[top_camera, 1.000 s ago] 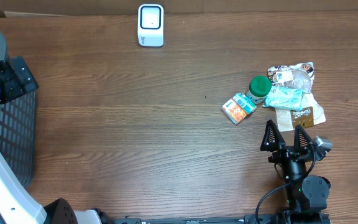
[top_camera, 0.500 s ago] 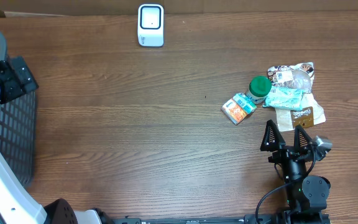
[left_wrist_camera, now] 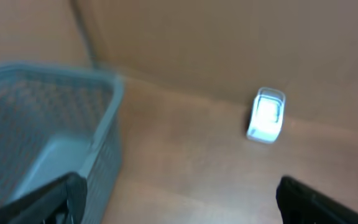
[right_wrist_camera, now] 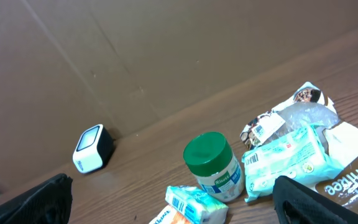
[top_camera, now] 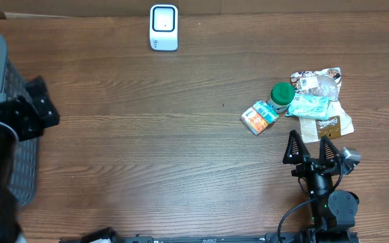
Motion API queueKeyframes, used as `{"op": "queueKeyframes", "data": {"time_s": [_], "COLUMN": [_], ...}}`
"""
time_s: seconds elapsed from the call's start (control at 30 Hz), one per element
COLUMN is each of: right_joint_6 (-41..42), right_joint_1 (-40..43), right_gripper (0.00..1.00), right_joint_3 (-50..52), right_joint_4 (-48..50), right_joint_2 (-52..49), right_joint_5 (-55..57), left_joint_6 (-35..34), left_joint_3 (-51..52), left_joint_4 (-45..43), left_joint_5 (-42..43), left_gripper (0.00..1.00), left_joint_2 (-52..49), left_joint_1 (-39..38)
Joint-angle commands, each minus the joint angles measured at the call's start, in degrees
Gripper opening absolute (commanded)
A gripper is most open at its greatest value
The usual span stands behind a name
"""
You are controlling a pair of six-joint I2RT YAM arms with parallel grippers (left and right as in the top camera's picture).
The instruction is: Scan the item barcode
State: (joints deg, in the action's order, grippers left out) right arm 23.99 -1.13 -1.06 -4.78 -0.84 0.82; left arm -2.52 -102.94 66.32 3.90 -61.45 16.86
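Observation:
The white barcode scanner (top_camera: 163,27) stands at the table's far edge; it also shows as a blurred scanner (left_wrist_camera: 266,115) in the left wrist view. Items lie in a cluster at the right: a green-lidded jar (top_camera: 281,96), an orange and blue tissue pack (top_camera: 259,117), a teal wipes pack (top_camera: 310,105), a brown packet (top_camera: 329,125) and a clear snack bag (top_camera: 319,81). My right gripper (top_camera: 309,143) is open just in front of the cluster, touching nothing. My left gripper (left_wrist_camera: 179,208) is open and empty beside the basket, far from the items.
A grey mesh basket (top_camera: 15,162) stands at the table's left edge, and its rim (left_wrist_camera: 98,124) fills the left of the left wrist view. A brown cardboard wall (right_wrist_camera: 135,50) runs behind the table. The left arm (top_camera: 19,115) hangs over the basket.
The left arm has risen and turned over the basket and looks blurred from motion. The right arm and the items have not moved.

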Motion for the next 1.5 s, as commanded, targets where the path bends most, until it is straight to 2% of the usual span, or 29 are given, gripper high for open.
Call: {"op": "queueKeyframes", "data": {"time_s": [0.0, 0.07, 0.1, 0.17, 0.4, 0.5, 0.77, 1.07, 1.33, 1.47], "right_joint_6": [0.0, 0.0, 0.0, 0.0, 0.0, 0.0, 0.0, 0.0, 0.0, 0.0], "right_joint_1": [-0.04, -0.04, -0.04, -0.04, -0.04, -0.04, -0.04, -0.04, -0.04, -0.04], "right_gripper": [1.0, 1.0, 1.0, 1.0, 1.0, 1.0, 1.0, 1.0, 1.0, 1.0], "right_joint_3": [0.59, 0.59, 0.59, 0.59, 0.59, 0.59, 0.59, 0.59, 0.59, 0.59], "right_joint_4": [0.09, 0.09, 0.09, 0.09, 0.09, 0.09, 0.09, 0.09, 0.09, 0.09], "right_joint_2": [0.68, 0.68, 0.68, 0.68, 0.68, 0.68, 0.68, 0.68, 0.68, 0.68], "right_joint_5": [-0.02, -0.02, -0.02, -0.02, -0.02, -0.02, -0.04, -0.02, -0.02, -0.02], "left_joint_6": [1.27, 1.25, 1.2, 1.22, 1.29, 1.31, 1.55, 4.07, 4.28, 4.26], "left_joint_3": [16.94, 27.54, 35.95, 44.28, 69.61, 78.03, 92.65, 101.55, 102.66, 102.66], "left_joint_4": [-12.61, -22.95, -30.77, -38.47, -61.92, -68.02, -69.94, -69.88, -62.38, -62.14], "left_joint_5": [1.9, 3.85, 5.35, 6.67, 5.99, 5.66, 1.33, 0.35, 0.02, -0.02], "left_gripper": [0.99, 1.0, 1.0, 1.0, 1.0, 0.99, 1.0, 1.0, 1.0, 1.0], "left_joint_2": [7.06, 12.04, 15.78, 19.12, 29.66, 34.36, 45.79, 54.84, 60.78, 61.26], "left_joint_1": [-2.49, -3.15, -3.48, -3.78, -5.92, -6.27, -7.67, -8.72, -9.16, -9.2]}}
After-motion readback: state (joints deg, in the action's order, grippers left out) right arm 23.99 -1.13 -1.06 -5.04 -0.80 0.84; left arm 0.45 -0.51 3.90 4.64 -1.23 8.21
